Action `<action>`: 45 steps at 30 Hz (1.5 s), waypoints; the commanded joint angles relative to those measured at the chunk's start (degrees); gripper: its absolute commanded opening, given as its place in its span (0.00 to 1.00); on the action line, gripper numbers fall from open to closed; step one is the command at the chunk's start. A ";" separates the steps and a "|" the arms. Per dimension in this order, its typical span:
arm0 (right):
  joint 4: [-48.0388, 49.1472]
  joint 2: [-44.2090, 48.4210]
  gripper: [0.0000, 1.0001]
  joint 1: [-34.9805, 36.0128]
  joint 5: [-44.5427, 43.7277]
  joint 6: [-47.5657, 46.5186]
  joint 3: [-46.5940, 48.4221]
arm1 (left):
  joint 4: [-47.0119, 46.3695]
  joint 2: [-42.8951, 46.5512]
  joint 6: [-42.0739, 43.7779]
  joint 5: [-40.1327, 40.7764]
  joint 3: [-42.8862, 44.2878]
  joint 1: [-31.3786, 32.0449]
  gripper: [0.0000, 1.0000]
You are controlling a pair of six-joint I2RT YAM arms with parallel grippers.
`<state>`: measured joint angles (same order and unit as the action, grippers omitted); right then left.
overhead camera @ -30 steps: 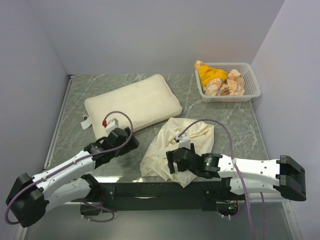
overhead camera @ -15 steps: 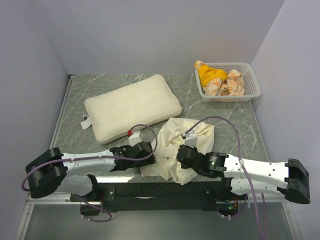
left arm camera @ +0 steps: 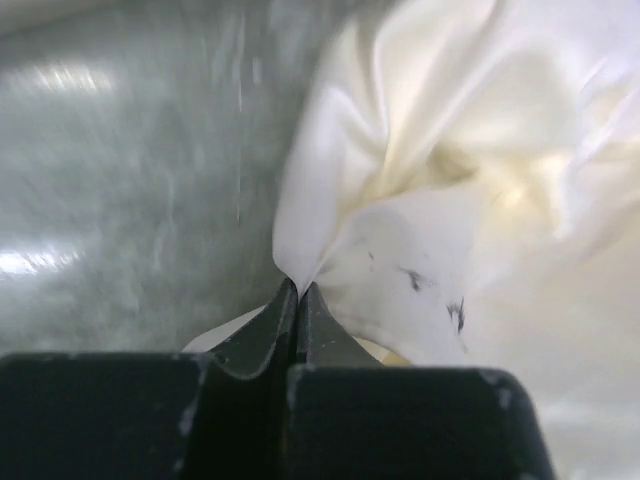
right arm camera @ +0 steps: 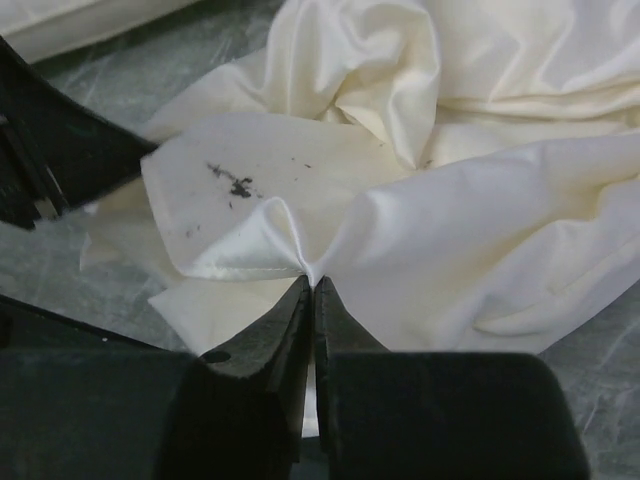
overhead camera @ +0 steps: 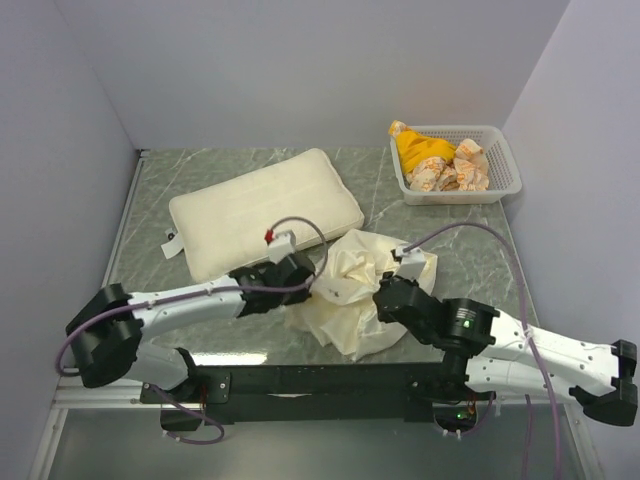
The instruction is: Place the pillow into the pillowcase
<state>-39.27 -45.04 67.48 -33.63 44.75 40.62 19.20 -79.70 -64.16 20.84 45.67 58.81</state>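
The pillow [overhead camera: 265, 213], plump and cream-white, lies flat at the back left of the table. The pillowcase [overhead camera: 362, 290] is a crumpled cream sack near the front middle. My left gripper [overhead camera: 312, 288] is shut on the pillowcase's left edge; in the left wrist view a fold of the pillowcase [left arm camera: 420, 200] is pinched at my left gripper [left arm camera: 298, 288]. My right gripper [overhead camera: 385, 296] is shut on the right side of the sack; in the right wrist view a hemmed fold of the pillowcase [right arm camera: 400, 200] is clamped in my right gripper [right arm camera: 311, 282]. The cloth is bunched between both.
A white basket [overhead camera: 505, 180] holding yellow and patterned cloths stands at the back right. Grey walls close in the table on the left, back and right. Bare marbled tabletop [overhead camera: 450, 240] shows between the basket and the pillowcase.
My left arm swung right from beside the pillow to the pillowcase's left edge and shut on it. My right gripper shut on the cloth and moved up and right, lifting and bunching the pillowcase.
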 commanded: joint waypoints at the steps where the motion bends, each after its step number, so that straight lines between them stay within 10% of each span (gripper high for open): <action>1: -0.64 2.93 0.08 -4.00 -2.77 -5.53 7.35 | 6.62 7.54 8.16 3.77 11.51 -9.81 0.01; 11: -0.11 -4.00 0.00 -28.18 8.49 -19.96 40.98 | 14.89 -4.56 25.04 1.23 55.55 -17.85 0.01; 20: -4.68 -5.06 0.00 -31.10 8.75 -21.64 56.15 | 13.40 -16.54 24.96 -8.54 76.67 -17.85 0.01; 31: 6.12 7.15 0.00 -31.10 20.00 -12.59 14.34 | 8.32 -2.49 22.94 -8.62 44.80 -24.17 0.13; 36: 8.24 10.67 0.04 -31.10 20.62 -8.73 -0.27 | 6.28 3.58 23.56 -9.68 31.09 -25.23 0.38; 39: 9.12 11.99 0.10 -31.10 20.62 -8.19 -3.79 | 6.81 6.74 21.36 -6.78 24.66 -25.32 0.73; 45: 10.70 11.37 0.25 -31.10 24.22 -7.84 -7.57 | 7.09 14.22 13.72 -2.03 9.99 -25.23 0.76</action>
<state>-33.23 -34.06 36.71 -11.49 35.75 34.70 27.70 -69.54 -45.23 14.41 62.30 33.41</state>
